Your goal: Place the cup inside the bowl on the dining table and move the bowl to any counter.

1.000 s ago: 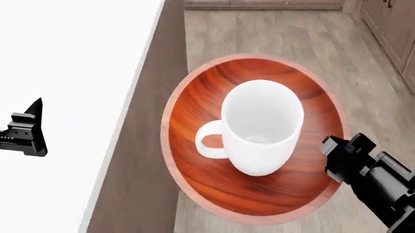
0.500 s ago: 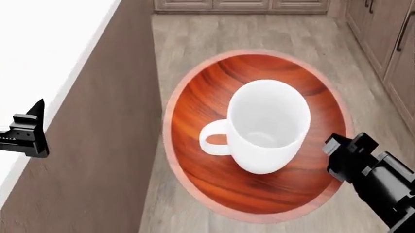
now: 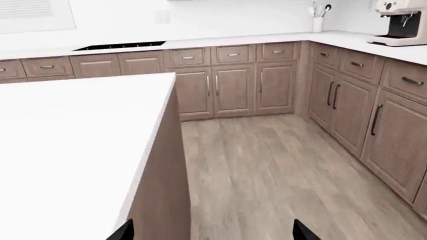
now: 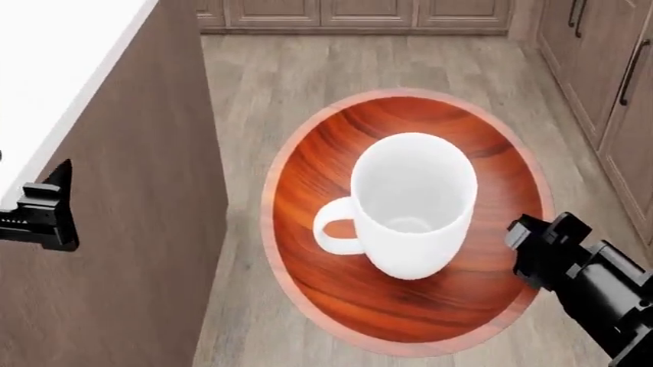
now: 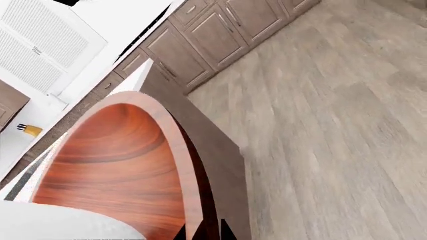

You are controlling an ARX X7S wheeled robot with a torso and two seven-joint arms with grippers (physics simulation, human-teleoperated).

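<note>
The reddish-brown wooden bowl [image 4: 408, 222] hangs in the air over the floor, off the white dining table [image 4: 51, 61]. The white cup [image 4: 414, 202] stands upright inside it, its handle toward the table. My right gripper [image 4: 522, 245] is shut on the bowl's right rim; in the right wrist view [image 5: 203, 234] its tips straddle the bowl's rim [image 5: 113, 165], and the cup [image 5: 67, 225] shows beside it. My left gripper [image 4: 46, 210] is open and empty by the table's edge; its tips [image 3: 211, 235] stand wide apart. The counter [image 3: 267, 39] runs along the far wall.
Wood cabinets [image 3: 233, 85] line the walls under the counter and at the right [image 4: 612, 76]. A coffee machine [image 3: 400, 22], a utensil holder [image 3: 318, 20] and a black cooktop [image 3: 120, 46] sit on the counter. The table's brown side panel [image 4: 133, 229] is at my left; wood floor [image 4: 337, 69] lies between.
The table has slid left in the head view, and more floor and cabinets show. The bowl with the cup stays held in my right gripper. The left gripper stays open.
</note>
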